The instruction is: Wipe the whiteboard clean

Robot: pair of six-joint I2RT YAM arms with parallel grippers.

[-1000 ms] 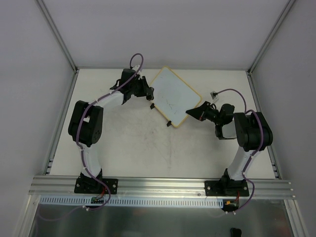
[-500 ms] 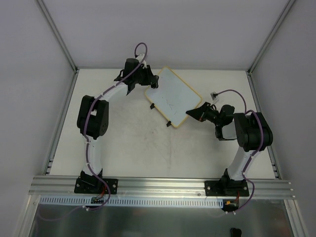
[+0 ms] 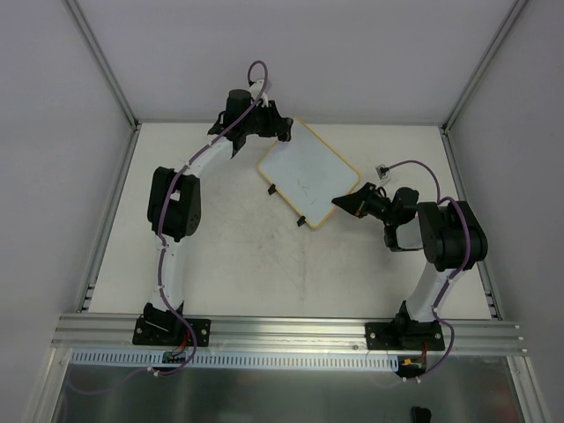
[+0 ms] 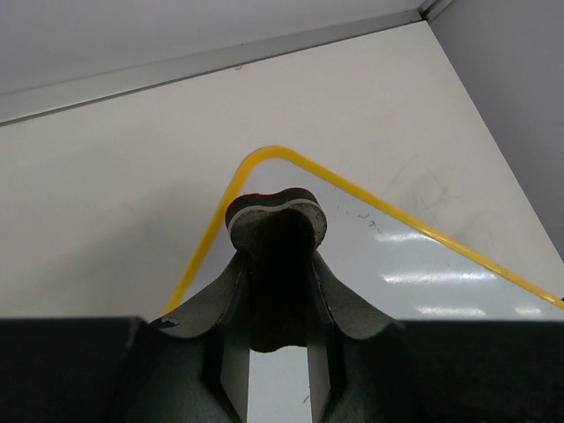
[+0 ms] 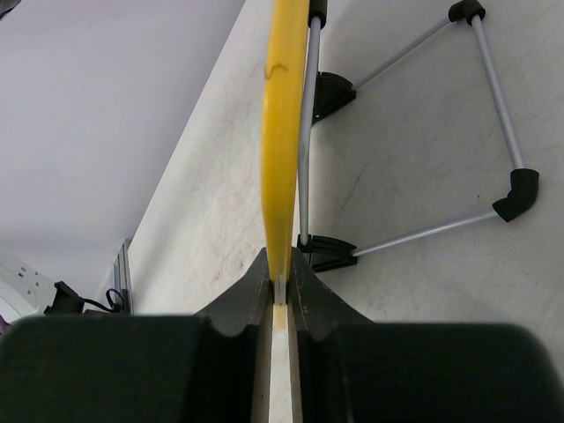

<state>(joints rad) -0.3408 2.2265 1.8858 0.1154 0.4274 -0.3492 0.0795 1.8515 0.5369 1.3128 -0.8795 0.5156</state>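
Grey walls box in a pale desk (image 3: 229, 256); the whiteboard (image 3: 308, 172) sits toward its back, between the two arms.

At the board's near-right corner the right tool (image 5: 279, 282) is clamped on the yellow rim, steadying it. The left tool (image 4: 275, 220) is over the far-left corner, closed on a small dark block (image 4: 275, 233) with a pale edge, which I take to be the eraser. Whether the block touches the surface cannot be told. Faint marks (image 3: 304, 187) show mid-board, so the wiping looks barely begun, with the eraser already moving up the board. The next move calls for pressing the block flat and sweeping it across those marks. The right grip must be firm enough that the board neither slides nor tips on its feet.
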